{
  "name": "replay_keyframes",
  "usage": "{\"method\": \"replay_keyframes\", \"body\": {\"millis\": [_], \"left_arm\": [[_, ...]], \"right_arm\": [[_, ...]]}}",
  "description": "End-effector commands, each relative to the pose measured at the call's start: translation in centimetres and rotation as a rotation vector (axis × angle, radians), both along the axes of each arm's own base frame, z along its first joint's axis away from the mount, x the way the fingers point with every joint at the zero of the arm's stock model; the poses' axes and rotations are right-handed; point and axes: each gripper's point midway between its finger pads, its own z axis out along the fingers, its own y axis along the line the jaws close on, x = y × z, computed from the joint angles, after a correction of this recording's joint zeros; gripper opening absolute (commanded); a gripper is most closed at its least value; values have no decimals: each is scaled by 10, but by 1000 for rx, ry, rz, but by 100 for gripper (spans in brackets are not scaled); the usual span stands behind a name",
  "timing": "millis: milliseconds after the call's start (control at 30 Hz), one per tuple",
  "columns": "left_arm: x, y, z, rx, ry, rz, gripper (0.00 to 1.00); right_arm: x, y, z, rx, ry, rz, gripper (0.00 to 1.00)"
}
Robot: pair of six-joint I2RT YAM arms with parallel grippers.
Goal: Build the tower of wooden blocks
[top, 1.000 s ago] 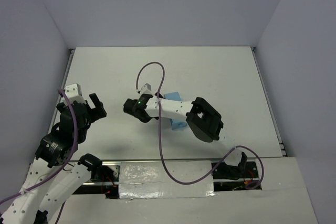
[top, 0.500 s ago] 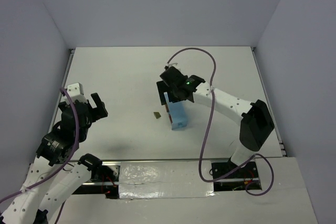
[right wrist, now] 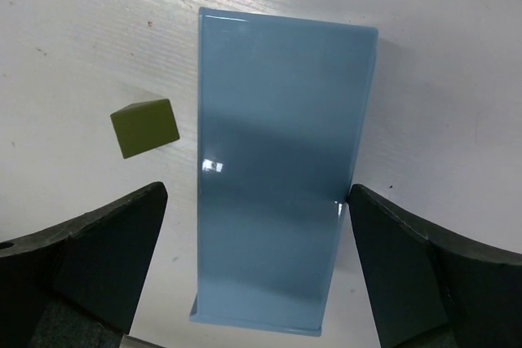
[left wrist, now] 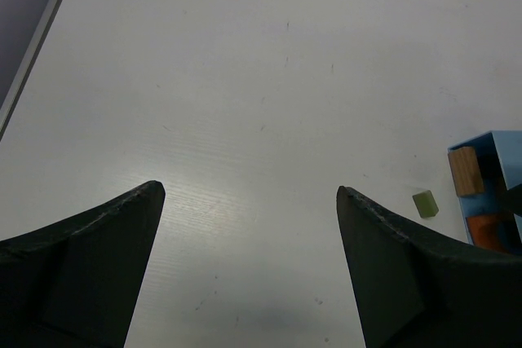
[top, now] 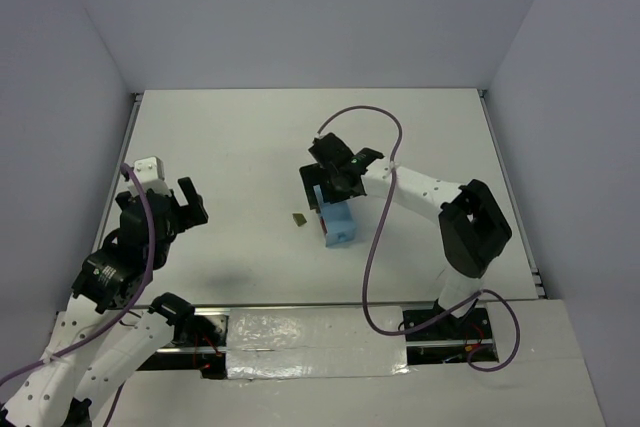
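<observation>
A light blue tray (top: 340, 225) lies tipped near the table's middle, its opening facing left. In the left wrist view the tray (left wrist: 504, 151) holds a tan block (left wrist: 465, 170) and an orange block (left wrist: 488, 232). An olive-green block (top: 298, 218) lies loose on the table just left of it, also in the left wrist view (left wrist: 425, 203) and the right wrist view (right wrist: 145, 126). My right gripper (top: 328, 187) hovers over the tray's plain outer face (right wrist: 281, 103), open (right wrist: 258, 193), one finger on each side. My left gripper (top: 188, 202) is open and empty (left wrist: 249, 191) at the far left. No stack shows.
White table with grey walls on three sides. A raised rail (top: 133, 137) runs along the left edge. The right arm's purple cable (top: 375, 237) loops over the table in front of the tray.
My right arm has stayed over the tray and turned its gripper. The olive-green block now lies uncovered on the table. The left arm has barely moved.
</observation>
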Motion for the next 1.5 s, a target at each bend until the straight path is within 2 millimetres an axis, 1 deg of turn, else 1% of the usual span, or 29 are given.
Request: {"method": "replay_keyframes", "body": {"millis": [0, 67, 133, 200, 300, 367, 400, 433, 467, 533, 600, 633, 667, 700, 733, 767, 833, 900, 967, 1033, 1100, 1133, 1233, 1300, 1333, 1367, 1400, 1467], "left_arm": [[6, -5, 8, -5, -35, -21, 99], [6, -5, 8, -6, -38, -23, 100], [6, -5, 9, -8, -40, -23, 100], [5, -5, 8, -6, -38, -22, 100], [5, -5, 9, -8, -42, -23, 99], [5, -5, 9, -8, -43, -25, 99], [5, -6, 9, -9, -44, -26, 100], [5, -6, 9, -8, -41, -28, 99], [5, -6, 9, -8, -41, -28, 99], [5, -6, 9, -9, -42, -28, 100], [5, -6, 9, -10, -44, -27, 100], [5, -6, 9, -10, -44, -26, 100], [5, -5, 9, -9, -45, -25, 99], [5, -5, 9, -9, -43, -25, 99], [5, -5, 9, -9, -44, -21, 99], [4, -4, 10, -11, -48, -20, 99], [4, -3, 11, -10, -49, -17, 99], [4, -3, 11, -13, -53, -16, 99], [3, -3, 11, -12, -53, -18, 100], [4, -4, 11, -11, -51, -20, 100], [4, -4, 11, -12, -52, -23, 99], [4, -4, 10, -12, -50, -23, 100], [4, -4, 10, -12, -49, -19, 100], [3, -3, 11, -12, -52, -17, 100], [3, -2, 11, -13, -55, -15, 99], [3, -3, 12, -14, -59, -15, 99], [2, -2, 12, -14, -59, -14, 100], [2, -2, 12, -14, -61, -14, 100]], "right_arm": [[5, 3, -15, -4, 1, 7, 100], [5, 1, -21, -16, 11, 8, 98], [6, -4, -27, -49, 18, -8, 98], [9, -8, -27, -74, 8, -31, 98], [8, -5, -23, -41, 0, -16, 98], [9, -3, -20, -28, -7, -8, 89], [10, -4, -18, -29, -14, -11, 82], [13, -7, -16, -41, -30, -22, 68], [15, -7, -11, -46, -41, -16, 62], [20, -11, 1, -80, -62, -23, 58], [29, -26, 9, -184, -111, -61, 58], [31, -31, 18, -234, -121, -68, 58], [34, -37, 21, -279, -140, -78, 58], [34, -39, 22, -310, -142, -79, 58], [33, -42, 27, -341, -147, -82, 58], [28, -37, 30, -360, -161, -70, 58], [24, -36, 33, -395, -177, -73, 58], [20, -30, 31, -392, -182, -58, 58], [19, -38, 27, -443, -180, -99, 58], [17, -46, 31, -526, -201, -129, 58], [16, -46, 37, -568, -223, -135, 57], [15, -50, 46, -607, -242, -146, 57], [19, -63, 54, -648, -252, -235, 57], [21, -64, 54, -626, -241, -227, 57], [24, -69, 51, -617, -232, -236, 57], [25, -72, 52, -604, -224, -245, 57], [25, -77, 58, -593, -230, -262, 57], [27, -84, 57, -562, -212, -266, 57]]}}
